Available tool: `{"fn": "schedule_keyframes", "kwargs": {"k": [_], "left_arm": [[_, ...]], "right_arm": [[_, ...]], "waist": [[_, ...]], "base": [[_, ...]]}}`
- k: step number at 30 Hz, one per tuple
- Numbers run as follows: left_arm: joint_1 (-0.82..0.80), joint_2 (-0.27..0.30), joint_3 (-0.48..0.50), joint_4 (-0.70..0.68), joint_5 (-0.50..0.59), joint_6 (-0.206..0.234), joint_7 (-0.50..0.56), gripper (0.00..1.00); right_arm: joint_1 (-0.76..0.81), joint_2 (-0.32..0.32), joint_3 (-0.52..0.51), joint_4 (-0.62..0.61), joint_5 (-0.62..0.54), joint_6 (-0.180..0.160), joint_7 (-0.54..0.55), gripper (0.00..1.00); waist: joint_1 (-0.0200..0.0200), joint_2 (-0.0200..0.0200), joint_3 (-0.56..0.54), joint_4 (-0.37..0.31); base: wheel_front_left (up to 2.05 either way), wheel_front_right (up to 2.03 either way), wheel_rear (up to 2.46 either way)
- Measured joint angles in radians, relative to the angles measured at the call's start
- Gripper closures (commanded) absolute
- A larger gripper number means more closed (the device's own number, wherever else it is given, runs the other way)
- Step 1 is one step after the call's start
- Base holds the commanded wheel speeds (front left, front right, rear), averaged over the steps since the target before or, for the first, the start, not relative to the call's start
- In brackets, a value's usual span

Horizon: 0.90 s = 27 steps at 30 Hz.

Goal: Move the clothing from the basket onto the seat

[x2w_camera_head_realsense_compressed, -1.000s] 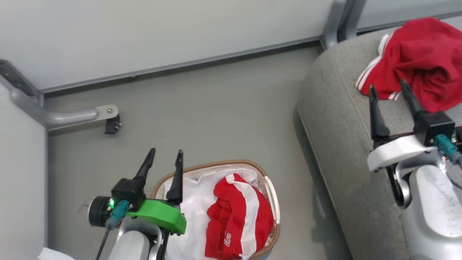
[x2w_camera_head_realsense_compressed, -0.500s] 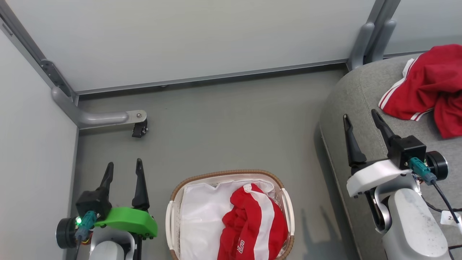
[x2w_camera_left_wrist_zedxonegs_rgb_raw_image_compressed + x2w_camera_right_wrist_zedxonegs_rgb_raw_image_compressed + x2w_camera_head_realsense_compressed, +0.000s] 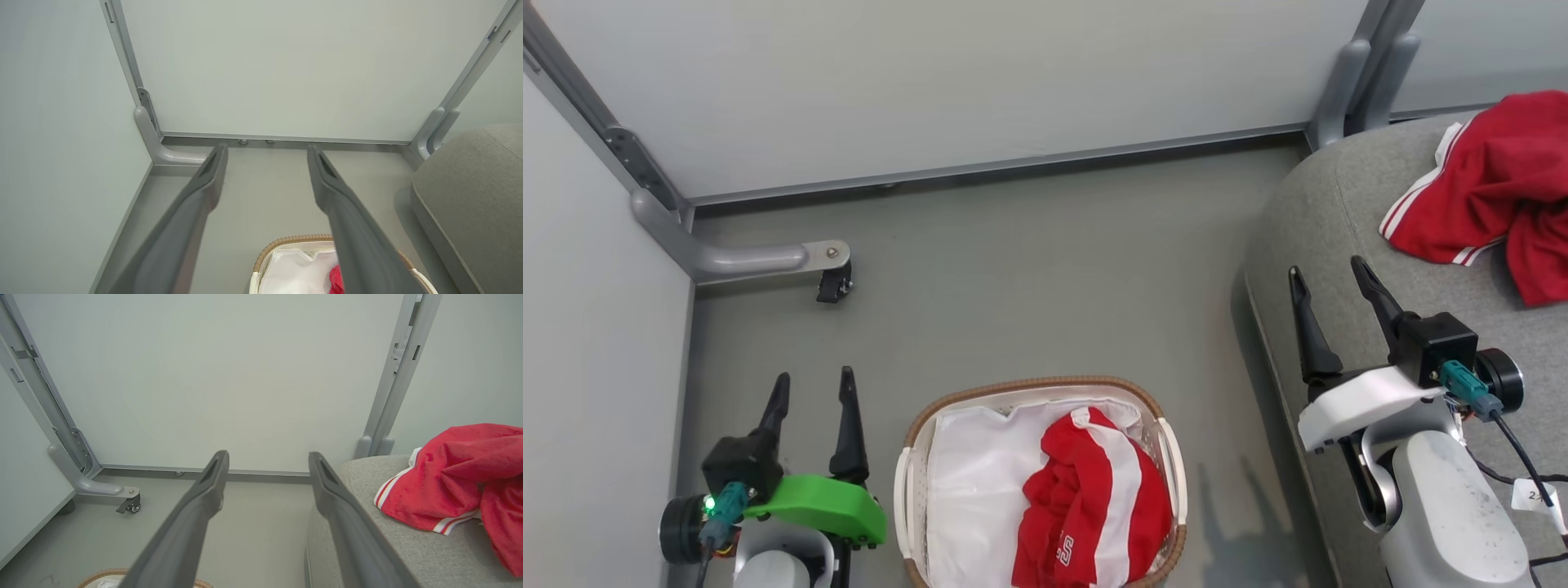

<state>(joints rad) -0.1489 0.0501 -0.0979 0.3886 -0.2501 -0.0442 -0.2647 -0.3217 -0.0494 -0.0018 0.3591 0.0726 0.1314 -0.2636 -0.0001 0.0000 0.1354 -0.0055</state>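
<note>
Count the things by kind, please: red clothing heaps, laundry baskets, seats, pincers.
Red clothing heaps: 2, basket heap and seat heap
Laundry basket: 1
Grey seat: 1
Pincers: 2, left pincer and right pincer, both open
Total: 6

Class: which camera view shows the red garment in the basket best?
The head view: the red garment lies almost whole in the basket, with its white stripe and lettering plain to see. The left wrist view gives a small red sliver at its bottom edge. The right wrist view catches just the basket's rim.
</note>
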Motion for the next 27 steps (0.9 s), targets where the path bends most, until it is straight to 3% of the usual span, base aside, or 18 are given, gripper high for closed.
{"fn": "schedule_keyframes", "kwargs": {"k": [13,27], "left_arm": [[-0.16,-0.001,-0.143,0.084,-0.022,-0.017,0.0,0.0],[-0.382,-0.003,-0.269,0.293,-0.06,-0.066,0.0,0.0]], "right_arm": [[-0.13,0.0,0.013,-0.072,0.029,0.0,0.0,0.0],[-0.296,0.0,0.071,-0.171,0.093,0.0,0.0,0.0]], "waist": [[0.0,0.0,0.154,-0.041],[0.0001,0.0001,0.382,-0.133]], "base": [[0.0,0.0,0.0],[0.0,0.0,0.0]]}}
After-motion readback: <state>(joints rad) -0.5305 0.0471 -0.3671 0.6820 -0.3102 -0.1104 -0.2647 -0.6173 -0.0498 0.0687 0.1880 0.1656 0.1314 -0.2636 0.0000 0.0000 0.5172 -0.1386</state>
